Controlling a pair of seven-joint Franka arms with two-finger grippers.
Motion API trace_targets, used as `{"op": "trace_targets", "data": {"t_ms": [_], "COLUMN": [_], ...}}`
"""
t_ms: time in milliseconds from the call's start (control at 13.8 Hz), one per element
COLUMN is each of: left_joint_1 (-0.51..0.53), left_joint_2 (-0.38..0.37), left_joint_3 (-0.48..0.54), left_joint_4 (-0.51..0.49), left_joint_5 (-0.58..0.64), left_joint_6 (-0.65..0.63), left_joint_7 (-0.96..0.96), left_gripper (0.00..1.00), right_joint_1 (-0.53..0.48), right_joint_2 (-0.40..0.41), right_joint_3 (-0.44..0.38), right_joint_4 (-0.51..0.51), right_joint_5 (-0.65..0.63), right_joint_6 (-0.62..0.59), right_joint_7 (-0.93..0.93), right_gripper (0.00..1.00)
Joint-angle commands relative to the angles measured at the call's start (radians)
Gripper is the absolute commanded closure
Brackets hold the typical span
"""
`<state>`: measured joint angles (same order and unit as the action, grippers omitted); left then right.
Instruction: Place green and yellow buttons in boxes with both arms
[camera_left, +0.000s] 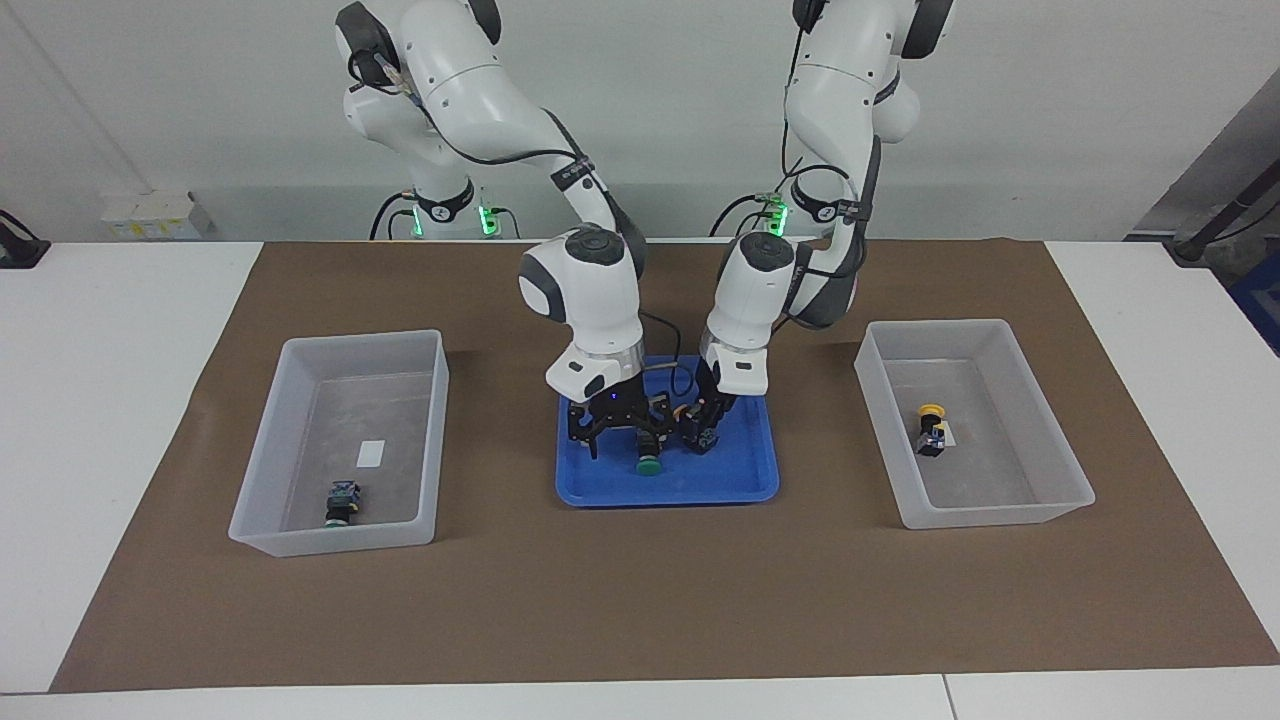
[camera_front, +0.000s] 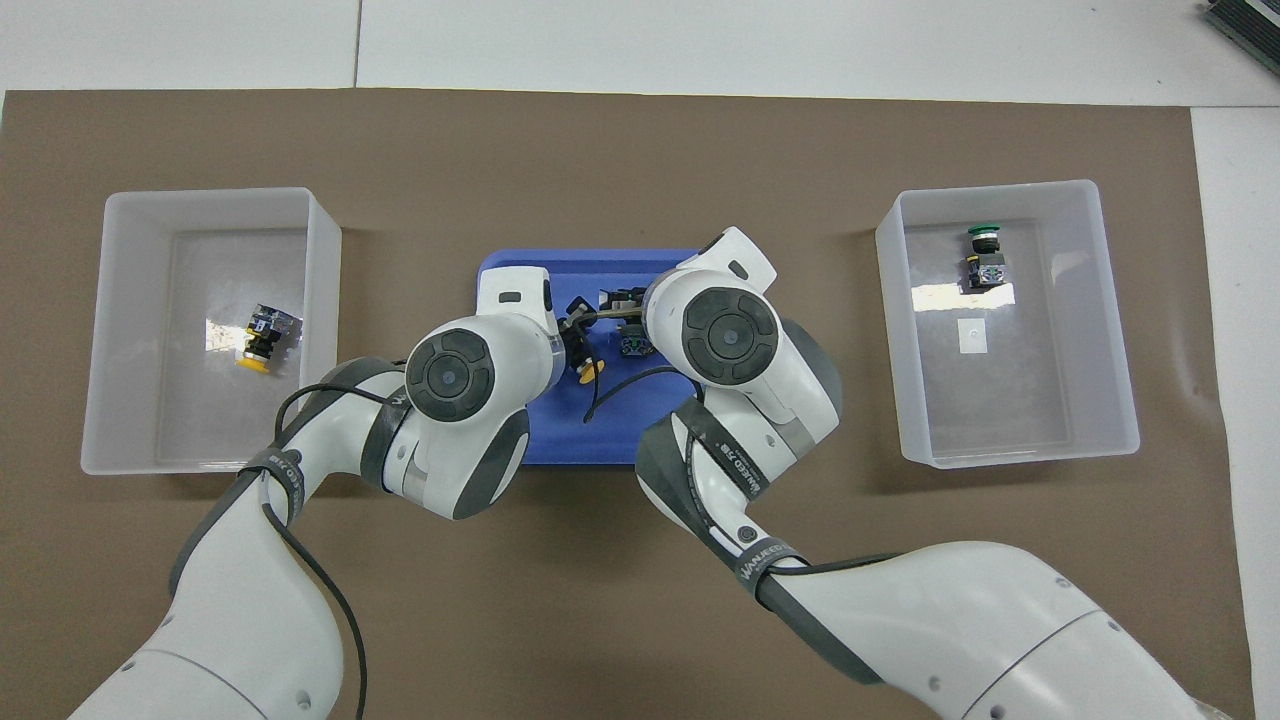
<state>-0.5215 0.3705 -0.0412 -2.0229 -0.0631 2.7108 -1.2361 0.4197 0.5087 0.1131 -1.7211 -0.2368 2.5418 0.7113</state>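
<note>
Both arms reach down into the blue tray (camera_left: 745, 488) at the middle of the brown mat (camera_left: 640, 600) on the worktop (camera_left: 100, 400).

The right gripper (camera_left: 640, 440) stands low in the tray with a green button (camera_left: 648, 463) at its tip. The button's round green cap faces away from the robots, and its dark body runs back up between the jaws. The jaws are open, not grasping it.

The left gripper (camera_left: 705, 425) is just beside it, also down in the tray. A yellow button (camera_front: 588, 372) lies at its tip, cap turned toward the robots and dark body running away from them. Whether these jaws are released or clenched cannot be told.

The box (camera_left: 340, 440) at the right arm's end of the mat holds another green button (camera_left: 340, 503). It lies on its side near the wall farthest from the robots, cap pointing away from them.

The box (camera_left: 975, 425) at the left arm's end holds another yellow button (camera_left: 931, 428). It lies on its side, cap toward the robots.
</note>
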Motion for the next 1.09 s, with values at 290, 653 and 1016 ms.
{"op": "trace_targets", "data": {"t_ms": [290,653,1016], "left_joint_1": [-0.002,0.083,0.234], "left_joint_2": [0.001,-0.059,-0.13], "left_joint_3": [0.02,0.023,0.017], "left_joint_4": [0.116,0.21,0.214], "left_joint_5": [0.077,0.08,0.069], "left_joint_6": [-0.216,-0.409,-0.542], "left_joint_7": [0.015,0.194,0.49], "left_gripper": [1.0,1.0,1.0], "right_joint_1": [-0.021,-0.007,0.037], "right_joint_2": [0.011,0.017,0.045], "right_joint_3": [0.008,0.01,0.01], "right_joint_4": [0.0,-0.005,-0.005], "right_joint_5": [-0.012,-0.003,-0.002], "right_joint_6": [0.031,0.061,0.061], "right_joint_7": [0.023,0.025,0.059], "right_gripper": [0.0,0.0,0.0]}}
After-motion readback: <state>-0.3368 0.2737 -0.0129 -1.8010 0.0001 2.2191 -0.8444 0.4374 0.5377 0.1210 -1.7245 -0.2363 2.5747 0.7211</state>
